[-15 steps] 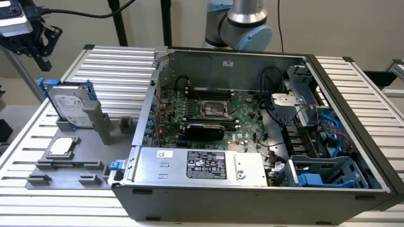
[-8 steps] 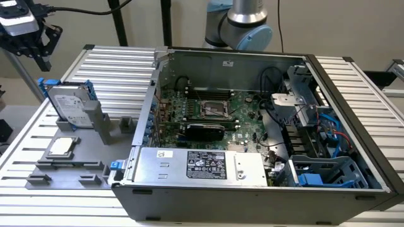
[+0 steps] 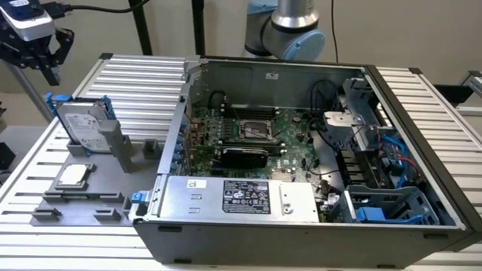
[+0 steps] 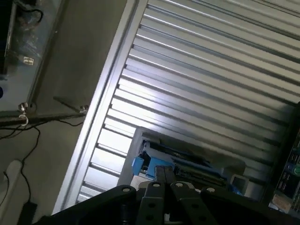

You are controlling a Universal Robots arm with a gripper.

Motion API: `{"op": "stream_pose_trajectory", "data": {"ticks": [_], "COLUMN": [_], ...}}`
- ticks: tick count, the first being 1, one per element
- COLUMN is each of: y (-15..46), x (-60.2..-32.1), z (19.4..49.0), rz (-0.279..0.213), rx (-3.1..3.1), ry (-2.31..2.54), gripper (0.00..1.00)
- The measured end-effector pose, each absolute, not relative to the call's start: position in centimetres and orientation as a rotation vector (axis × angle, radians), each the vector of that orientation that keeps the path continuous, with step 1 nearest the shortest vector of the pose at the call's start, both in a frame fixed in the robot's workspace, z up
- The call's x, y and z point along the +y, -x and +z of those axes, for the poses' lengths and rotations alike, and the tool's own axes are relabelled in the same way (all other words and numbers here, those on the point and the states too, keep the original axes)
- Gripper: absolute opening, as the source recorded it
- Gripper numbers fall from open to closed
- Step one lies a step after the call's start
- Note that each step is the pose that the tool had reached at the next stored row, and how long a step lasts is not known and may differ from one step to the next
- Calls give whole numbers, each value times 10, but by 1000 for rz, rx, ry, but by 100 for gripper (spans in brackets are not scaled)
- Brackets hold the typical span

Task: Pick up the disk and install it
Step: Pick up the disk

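Fingers [image 3: 51,76] are seen pressed narrowly together with nothing gripped between them. In the wrist view [image 4: 164,172] their tips are met along a single seam.

They are held over the corner of the desk [image 3: 135,79] at the exterior view's left, above the disk [image 3: 83,127] and clear of it; no contact is made. In the wrist view the disk [image 4: 192,165] is seen edge-on just past the fingertips, with its blue carrier showing at one end, so the fingers can be judged roughly lined up over its upper edge but not yet lowered to it.

The disk is stood on edge, leaning slightly, in a slot of a grey holder [image 3: 113,186] on the desk. This propped pose is probably chosen so that the thin upper edge is offered to a grasp from above, which a disk lying flat would not allow. A small square chip [image 3: 75,175] is laid flat on the same holder, nearer the camera.

The case [image 3: 301,237] is laid on its side with the panel off, presumably so that its inside can be reached from above. A blue-trimmed bay [image 3: 384,209] is seen in its near corner at the exterior view's right, well apart from the disk. The task is judged to be at its start, the disk not yet lifted.
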State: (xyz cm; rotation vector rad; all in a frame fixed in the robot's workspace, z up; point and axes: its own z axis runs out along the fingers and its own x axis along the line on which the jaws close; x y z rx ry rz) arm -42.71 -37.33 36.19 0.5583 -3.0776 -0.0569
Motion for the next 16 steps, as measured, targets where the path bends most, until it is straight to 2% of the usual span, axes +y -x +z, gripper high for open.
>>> {"op": "stream_pose_trajectory", "data": {"ticks": [16], "y": [427], "x": [-373], "z": [360], "rz": [-52], "rx": [-2963], "ry": [-997], "gripper": [0]}}
